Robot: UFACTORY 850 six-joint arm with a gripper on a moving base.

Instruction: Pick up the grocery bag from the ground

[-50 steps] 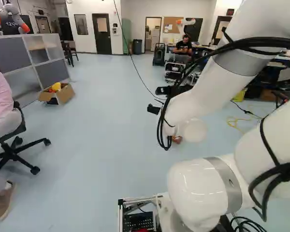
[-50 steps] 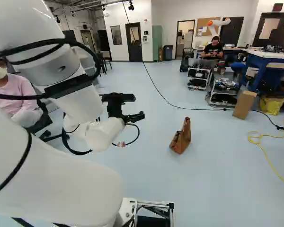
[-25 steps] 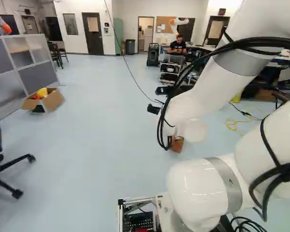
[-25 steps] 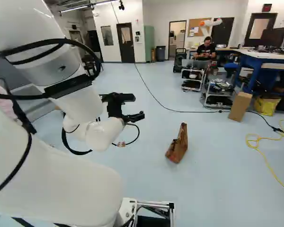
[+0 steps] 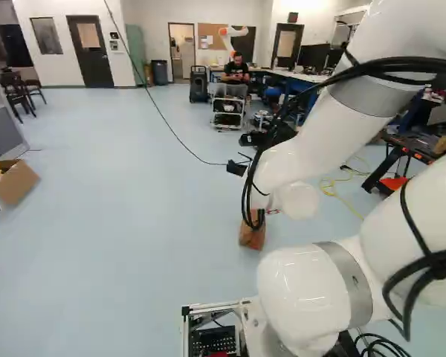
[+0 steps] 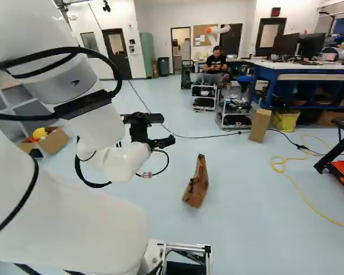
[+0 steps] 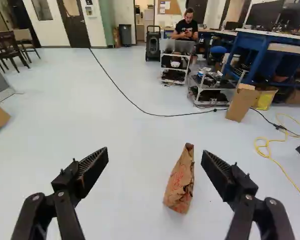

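My gripper (image 7: 155, 154) is spread wide; the bag (image 7: 179, 182) stands ahead, off-centre, so an uncorrected reach could knock it over.

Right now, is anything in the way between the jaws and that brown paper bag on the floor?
Nothing visible stands between them: the jaws are open, with the bag ahead of them. The black cable and the tall cardboard box are farther off, beyond the bag.
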